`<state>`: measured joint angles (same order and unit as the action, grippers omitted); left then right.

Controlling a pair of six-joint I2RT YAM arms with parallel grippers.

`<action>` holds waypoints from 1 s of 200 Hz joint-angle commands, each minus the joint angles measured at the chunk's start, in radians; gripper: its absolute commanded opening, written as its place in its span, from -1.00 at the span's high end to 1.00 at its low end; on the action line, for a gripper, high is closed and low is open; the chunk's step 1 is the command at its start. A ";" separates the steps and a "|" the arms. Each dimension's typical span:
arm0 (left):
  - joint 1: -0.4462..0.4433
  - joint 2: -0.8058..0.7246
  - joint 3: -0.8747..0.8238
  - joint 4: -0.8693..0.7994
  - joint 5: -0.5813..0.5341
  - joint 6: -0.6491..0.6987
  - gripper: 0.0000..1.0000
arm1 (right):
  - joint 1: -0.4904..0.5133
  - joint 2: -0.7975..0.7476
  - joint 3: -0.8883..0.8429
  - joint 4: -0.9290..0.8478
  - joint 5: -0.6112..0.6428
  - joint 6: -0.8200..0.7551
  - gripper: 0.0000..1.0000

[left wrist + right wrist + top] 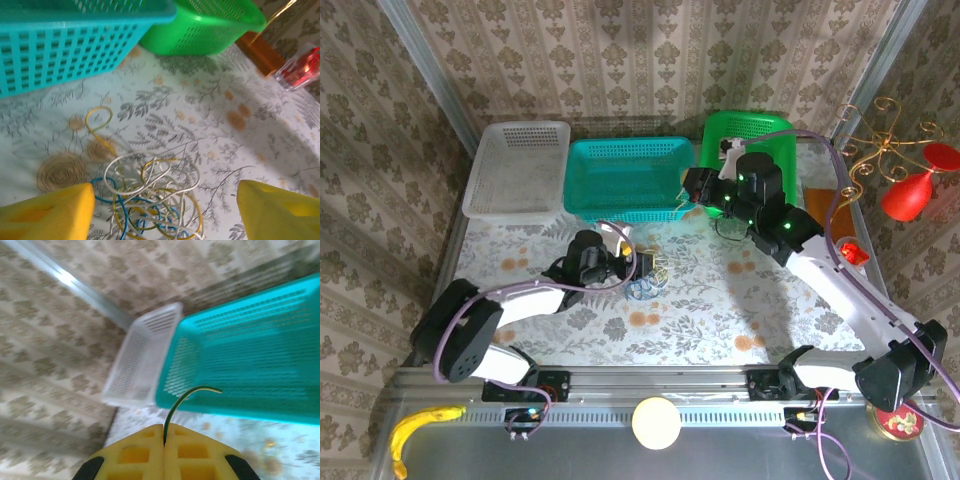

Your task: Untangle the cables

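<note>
L arm sits low, elbow bent, reaching in to mid-table. The left gripper (628,268) tips down over the cables (150,195), jaws wide apart, yellow pads (50,210) either side of the knot, nothing held. R arm runs long & raised toward the back. The right gripper (164,439) is by the teal basket (620,207), clamped shut on one thin dark cord (186,397) that arcs up from btwn its pads.

Count: 2 arms, 3 baskets in the back row: white basket (510,205), teal, green basket (720,140).

Cables are a small knot of blue, white & yellow loops on the flowered table (720,300). One yellow loop (97,120) trails toward the teal basket.
</note>
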<state>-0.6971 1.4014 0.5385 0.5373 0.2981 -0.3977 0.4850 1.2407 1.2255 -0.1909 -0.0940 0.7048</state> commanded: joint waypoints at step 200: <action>0.021 -0.251 0.315 -0.610 -0.207 -0.102 -1.00 | -0.215 0.747 0.474 -0.196 0.599 -0.326 0.83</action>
<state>-0.6903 1.1435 0.8043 -0.0647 0.1066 -0.5053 0.2775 1.9755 1.6733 -0.3347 0.4606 0.3943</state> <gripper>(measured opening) 0.999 0.067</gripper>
